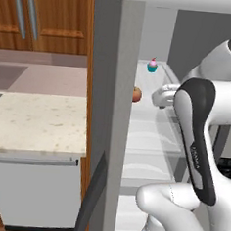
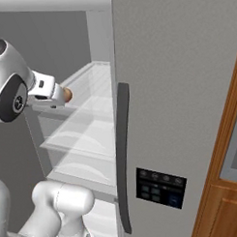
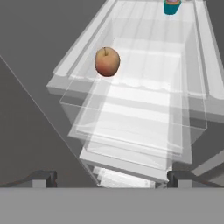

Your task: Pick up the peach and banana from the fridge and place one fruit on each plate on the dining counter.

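Nearest, gripper with jaws spread wide and holding nothing, poised over the front edges of the fridge's stacked glass shelves. Farther in, peach resting near a shelf's front left edge, open glass beside it. Farthest back, cupcake against the rear.

1. The fridge stands open, with glass shelves stacked one above another inside it.
2. The peach sits on an upper shelf, near the shelf's front left corner.
3. The cupcake stands on the same shelf, far back and to the right of the peach, well apart from it.
4. The claw hangs in front of the shelves, near side, apart from the peach.
5. A surface lies left of the fridge, with wooden cabinets above it on the far wall.
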You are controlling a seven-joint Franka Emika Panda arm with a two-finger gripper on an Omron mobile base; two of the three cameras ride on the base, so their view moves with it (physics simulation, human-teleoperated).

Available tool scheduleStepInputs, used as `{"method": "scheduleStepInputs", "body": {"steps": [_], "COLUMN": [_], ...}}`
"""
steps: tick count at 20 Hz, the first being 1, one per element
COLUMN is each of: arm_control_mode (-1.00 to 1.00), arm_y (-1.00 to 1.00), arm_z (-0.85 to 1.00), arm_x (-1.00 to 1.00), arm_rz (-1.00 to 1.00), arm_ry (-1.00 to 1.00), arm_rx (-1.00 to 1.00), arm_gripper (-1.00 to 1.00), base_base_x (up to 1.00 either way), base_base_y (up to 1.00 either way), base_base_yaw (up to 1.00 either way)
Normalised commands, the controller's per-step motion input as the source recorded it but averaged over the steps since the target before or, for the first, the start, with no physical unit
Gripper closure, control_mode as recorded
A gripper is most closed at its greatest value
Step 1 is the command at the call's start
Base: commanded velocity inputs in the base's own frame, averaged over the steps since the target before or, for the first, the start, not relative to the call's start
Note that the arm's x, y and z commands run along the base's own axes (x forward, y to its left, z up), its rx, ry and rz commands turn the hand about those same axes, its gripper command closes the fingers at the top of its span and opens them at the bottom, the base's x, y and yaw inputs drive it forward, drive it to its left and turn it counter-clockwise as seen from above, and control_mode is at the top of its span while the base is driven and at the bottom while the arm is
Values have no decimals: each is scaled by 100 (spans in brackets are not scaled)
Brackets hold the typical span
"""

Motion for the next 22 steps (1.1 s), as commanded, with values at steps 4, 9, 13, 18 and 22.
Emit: {"method": "scheduleStepInputs", "body": {"steps": [4, 9, 13, 18, 22], "arm_control_mode": [-100, -100, -100, -100, -100], "arm_y": [5, 16, 23, 16, 8], "arm_z": [-12, -21, -27, -15, -8], "arm_x": [60, 52, 44, 34, 28], "arm_rz": [0, 0, 0, 0, 0], "arm_ry": [0, 0, 0, 0, 0], "arm_rx": [0, 0, 0, 0, 0], "arm_gripper": [-100, -100, -100, -100, -100], "base_base_x": [0, 0, 0, 0, 0], "base_base_y": [0, 0, 0, 0, 0], "base_base_yaw": [0, 0, 0, 0, 0]}}
